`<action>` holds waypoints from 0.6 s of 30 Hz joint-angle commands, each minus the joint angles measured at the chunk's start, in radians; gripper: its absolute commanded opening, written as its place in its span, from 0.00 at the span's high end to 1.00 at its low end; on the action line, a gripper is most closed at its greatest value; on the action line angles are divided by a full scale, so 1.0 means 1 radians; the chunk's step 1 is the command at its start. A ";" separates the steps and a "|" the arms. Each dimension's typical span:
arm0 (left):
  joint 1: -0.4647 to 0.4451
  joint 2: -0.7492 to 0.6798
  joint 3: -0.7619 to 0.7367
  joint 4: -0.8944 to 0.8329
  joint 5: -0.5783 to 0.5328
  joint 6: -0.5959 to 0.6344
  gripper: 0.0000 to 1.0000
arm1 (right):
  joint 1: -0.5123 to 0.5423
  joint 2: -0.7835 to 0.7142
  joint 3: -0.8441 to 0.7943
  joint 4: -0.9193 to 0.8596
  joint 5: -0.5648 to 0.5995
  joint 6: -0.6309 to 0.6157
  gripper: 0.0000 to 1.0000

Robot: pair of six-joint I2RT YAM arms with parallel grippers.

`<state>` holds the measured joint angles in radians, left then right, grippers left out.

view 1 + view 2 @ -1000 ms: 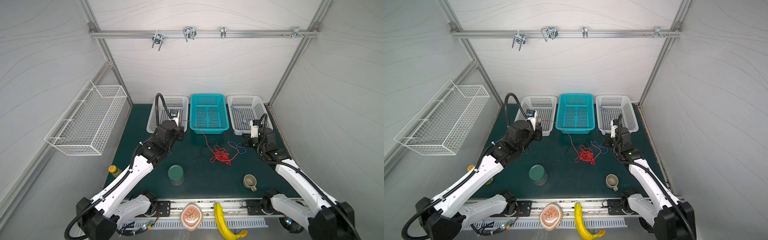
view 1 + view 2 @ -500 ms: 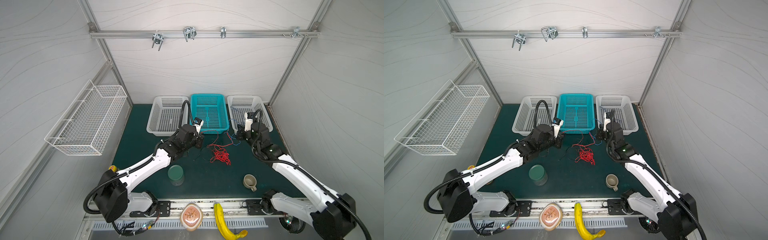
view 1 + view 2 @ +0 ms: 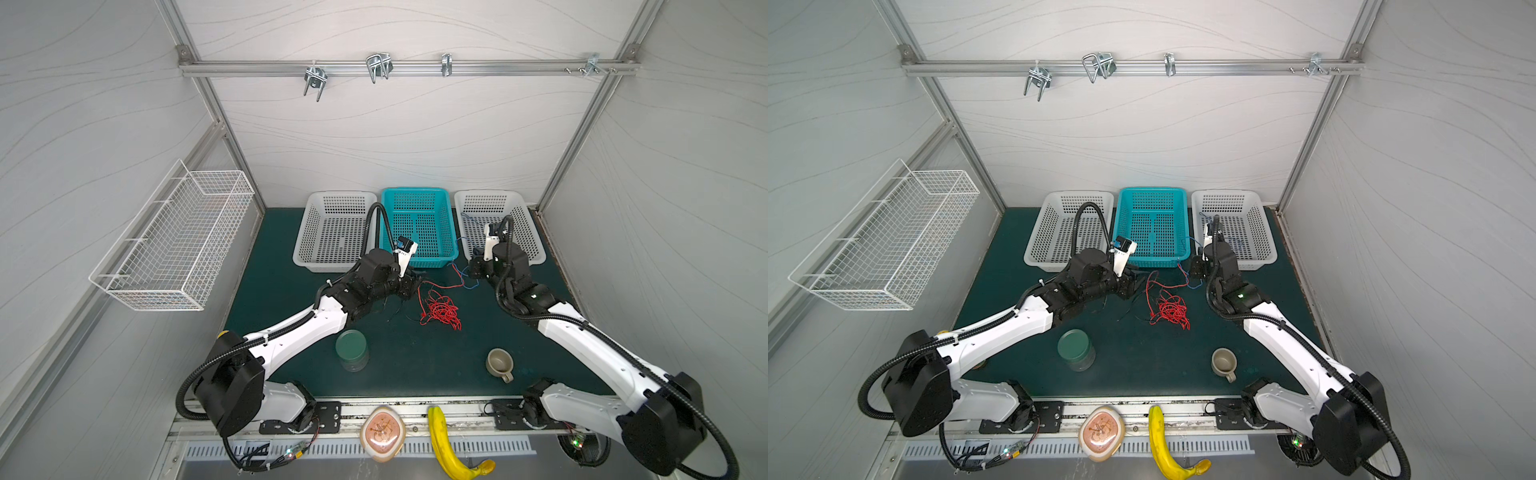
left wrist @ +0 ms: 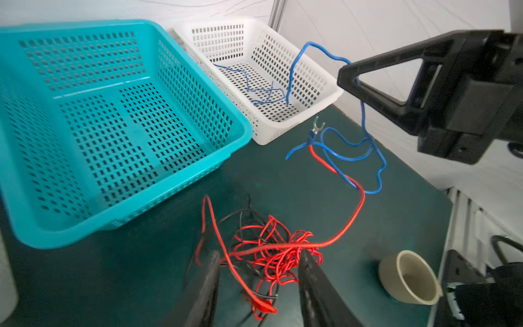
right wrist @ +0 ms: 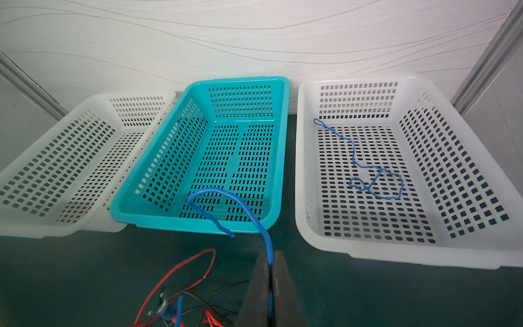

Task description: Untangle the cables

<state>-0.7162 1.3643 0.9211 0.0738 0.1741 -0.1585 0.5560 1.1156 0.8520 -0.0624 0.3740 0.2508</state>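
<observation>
Left wrist view puts my left fingers (image 4: 310, 280) spread apart, gripping nothing, one on either side of the cables (image 4: 271, 249). These lie knotted on the dark green tabletop (image 4: 141, 269), just in front of the teal basket (image 4: 243, 133). Most of the knot is a thin red cable (image 4: 351, 215) bunched in tight loops, with one long strand curving out to end by a forked metal terminal (image 4: 317, 122). A thinner black cable (image 4: 240, 213) threads under the loops, and what looks like a small red clip (image 4: 263, 305) lies at the near edge. My right fingers (image 5: 284, 288) are clenched on a blue cable (image 5: 268, 246). Its short end arches above them and hangs free, and the rest drops to loose loops on the tabletop, crossing the red strand. A second blue cable (image 5: 376, 181) lies loosely coiled inside the right-hand white basket (image 5: 424, 256).
</observation>
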 commanded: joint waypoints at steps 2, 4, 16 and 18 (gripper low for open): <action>-0.019 0.042 0.006 0.088 0.078 0.015 0.47 | 0.008 -0.004 0.037 -0.017 -0.005 -0.005 1.00; -0.028 0.061 0.006 0.104 0.081 0.027 0.45 | 0.008 -0.003 0.044 -0.022 -0.023 -0.004 1.00; -0.104 0.130 -0.008 0.224 0.054 0.193 0.41 | 0.008 0.031 0.104 -0.077 -0.105 -0.002 1.00; -0.115 0.143 0.001 0.227 0.052 0.210 0.41 | 0.008 0.042 0.110 -0.082 -0.111 -0.002 1.00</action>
<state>-0.8158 1.4883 0.9043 0.2241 0.2218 -0.0177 0.5571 1.1446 0.9367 -0.1146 0.2859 0.2531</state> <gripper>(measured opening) 0.589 0.053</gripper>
